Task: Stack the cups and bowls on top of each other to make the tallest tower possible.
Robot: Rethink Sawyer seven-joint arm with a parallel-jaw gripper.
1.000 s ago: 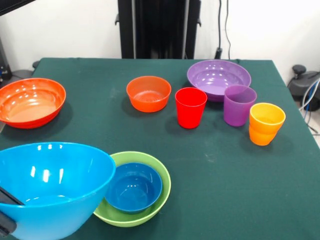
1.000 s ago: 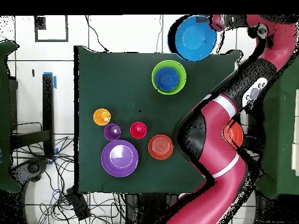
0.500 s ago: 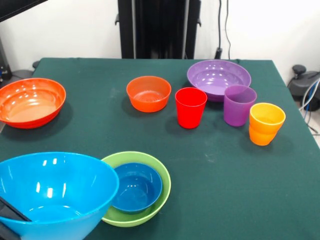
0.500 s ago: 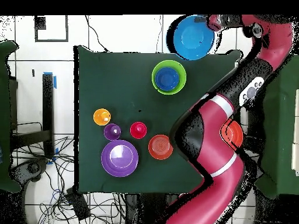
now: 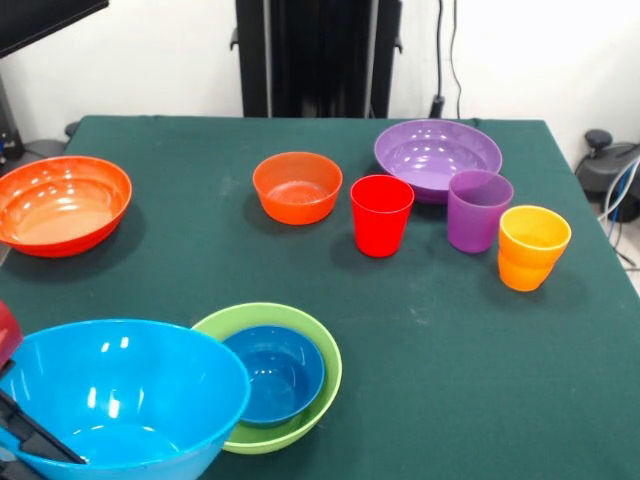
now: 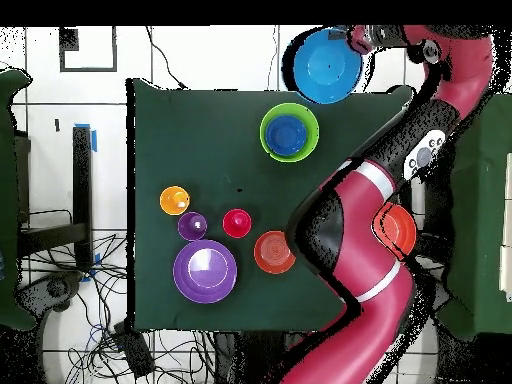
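Holding the light blue bowl (image 5: 115, 400) by its rim, the gripper (image 6: 357, 40) may drop it beside the green bowl (image 5: 300, 420) near the table (image 5: 440, 380) edge.

Bare cloth lies open between the lime green bowl (image 5: 270, 378) (low) and the red cup (image 5: 381, 215).

Small bowl (image 5: 272, 372) nests in deep bowl (image 5: 318, 400) at near left; largest bowl (image 5: 130, 395) overlaps its left rim; three cups (image 5: 381, 214) stand far right.
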